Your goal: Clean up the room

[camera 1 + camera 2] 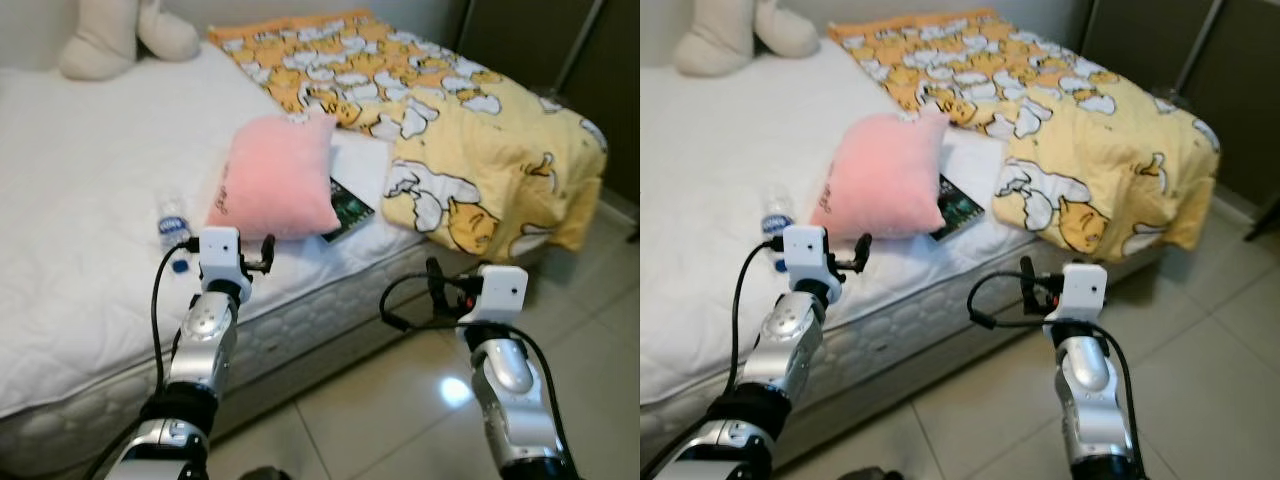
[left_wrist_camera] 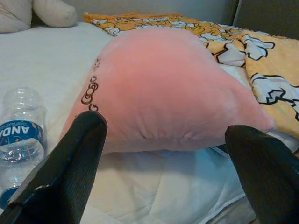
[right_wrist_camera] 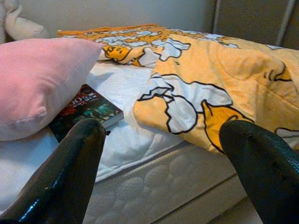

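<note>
A: From the head view, what is lying on the bed [image 1: 80, 180]?

B: A pink pillow [image 1: 275, 180] is sitting near the edge, half covering a book [image 1: 348, 208]. A bottle [image 1: 172, 228] is lying just beside the pillow, the yellow blanket [image 1: 450, 130] is spilling over the far corner, and a plush toy [image 1: 110, 35] is resting at the head.

A: And the arms?

B: The left gripper [image 1: 258, 255] is hovering at the mattress edge, just below the pillow. The right gripper [image 1: 437, 283] is hanging about as high, off the side of the bed, over the floor [image 1: 600, 330].

A: What is the left wrist showing?

B: Its fingers [image 2: 70, 172] are standing wide, holding nothing, framing the pillow — likely lined up to take it. The bottle is lying beside one finger.

A: And the right wrist?

B: Those fingers [image 3: 65, 172] are spread wide too, empty, pointing at the blanket's hanging fold, with the book tucked under the pillow off to one side — probably waiting its turn.
</note>
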`<state>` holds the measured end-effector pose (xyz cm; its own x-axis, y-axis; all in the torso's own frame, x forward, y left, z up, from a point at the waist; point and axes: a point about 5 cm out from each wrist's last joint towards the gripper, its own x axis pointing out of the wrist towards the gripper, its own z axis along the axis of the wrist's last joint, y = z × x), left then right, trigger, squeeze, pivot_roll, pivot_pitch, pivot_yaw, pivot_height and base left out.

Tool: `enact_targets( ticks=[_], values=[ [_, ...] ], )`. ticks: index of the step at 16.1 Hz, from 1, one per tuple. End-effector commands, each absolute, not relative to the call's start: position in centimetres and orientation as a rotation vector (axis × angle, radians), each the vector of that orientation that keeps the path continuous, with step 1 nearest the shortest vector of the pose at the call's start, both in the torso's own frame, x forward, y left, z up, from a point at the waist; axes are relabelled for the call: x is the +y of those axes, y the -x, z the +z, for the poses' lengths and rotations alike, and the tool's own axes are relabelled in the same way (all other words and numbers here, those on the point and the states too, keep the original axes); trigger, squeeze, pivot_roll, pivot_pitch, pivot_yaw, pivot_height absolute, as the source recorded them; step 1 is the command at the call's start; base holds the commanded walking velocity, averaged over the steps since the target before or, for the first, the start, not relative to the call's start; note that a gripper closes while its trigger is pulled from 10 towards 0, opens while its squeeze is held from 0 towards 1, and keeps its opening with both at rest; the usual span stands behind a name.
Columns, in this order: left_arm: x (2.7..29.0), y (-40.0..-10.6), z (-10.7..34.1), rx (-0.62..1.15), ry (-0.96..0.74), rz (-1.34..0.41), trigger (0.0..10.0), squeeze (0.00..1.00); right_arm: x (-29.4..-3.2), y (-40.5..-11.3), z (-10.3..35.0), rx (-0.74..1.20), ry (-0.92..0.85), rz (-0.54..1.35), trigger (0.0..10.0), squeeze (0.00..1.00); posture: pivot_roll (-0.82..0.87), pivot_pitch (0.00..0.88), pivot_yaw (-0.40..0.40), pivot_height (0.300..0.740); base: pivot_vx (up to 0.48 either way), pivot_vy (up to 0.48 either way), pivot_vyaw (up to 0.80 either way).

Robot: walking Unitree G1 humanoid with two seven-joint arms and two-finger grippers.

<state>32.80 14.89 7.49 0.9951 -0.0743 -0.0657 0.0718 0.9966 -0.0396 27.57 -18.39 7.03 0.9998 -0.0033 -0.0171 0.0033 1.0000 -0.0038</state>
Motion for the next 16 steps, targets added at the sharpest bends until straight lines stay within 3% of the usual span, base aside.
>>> enact_targets(
  ticks=[1,7,12,16],
  values=[
    [14.5,-33.1,8.0,0.05,0.041,-0.092,10.0,0.0,-18.6,-28.1,7.8,-0.006,0.003,0.001,10.0,0.24,-0.14,0.0,0.018,0.74,0.0,0.0,0.51],
    [14.6,-32.7,7.8,0.053,0.02,-0.109,10.0,0.0,-17.8,-27.9,7.4,0.007,-0.011,0.016,10.0,0.25,-0.11,0.0,0.022,0.74,0.0,0.0,0.51],
    [14.3,-32.9,8.0,0.052,0.02,-0.111,10.0,0.0,-17.1,-28.1,7.3,0.01,0.0,0.045,10.0,0.27,-0.11,0.0,0.015,0.74,0.0,-0.463,0.51],
    [14.4,-33.0,7.8,0.069,0.061,-0.076,10.0,0.0,-17.7,-28.2,7.5,0.003,0.008,0.037,10.0,0.28,-0.12,0.0,0.012,0.74,0.0,0.0,0.51]
  ],
)
